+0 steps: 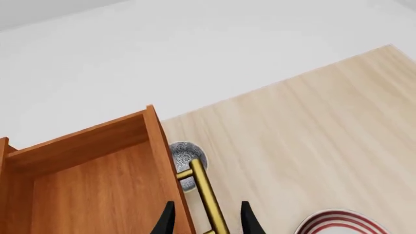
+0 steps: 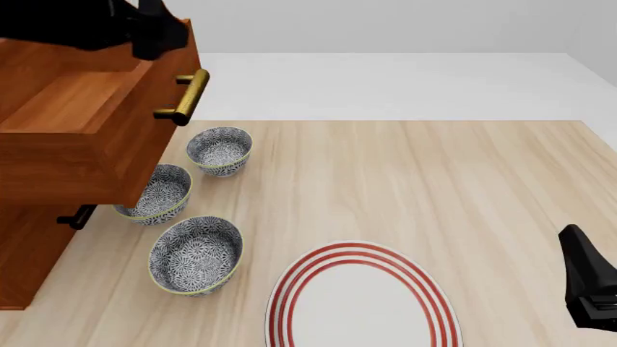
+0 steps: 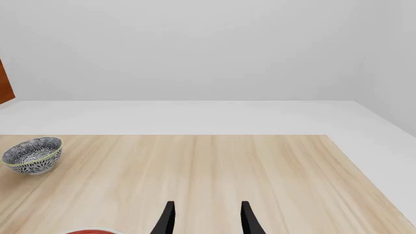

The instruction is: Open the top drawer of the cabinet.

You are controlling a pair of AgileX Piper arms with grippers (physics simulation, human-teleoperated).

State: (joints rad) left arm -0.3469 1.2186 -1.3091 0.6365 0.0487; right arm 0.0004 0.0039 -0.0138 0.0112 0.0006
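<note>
Left pincer (image 1: 206,222) sits spread around the handle (image 1: 206,195) at the frame's bottom, bar running lengthwise between the fingers, top drawer (image 2: 87,108) already out.

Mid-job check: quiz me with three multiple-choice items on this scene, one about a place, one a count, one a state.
1. Where does the red-striped white plate lie?
A. On the table's near edge, right of the bowls
B. Inside the drawer
C. On top of the cabinet

2. How many black-and-white patterned bowls stand on the light wooden table?
A. One
B. Three
C. Five

3. What is the state of the reddish-brown wooden top drawer?
A. Shut flush
B. Pulled out
C. Removed and lying on the table

Answers:
1. A, the front view shows it flat on the table, nearest the camera.
2. B, three bowls cluster by the tall reddish-brown cabinet.
3. B, its interior is exposed and the left pincer straddles its brass bar handle.
</note>
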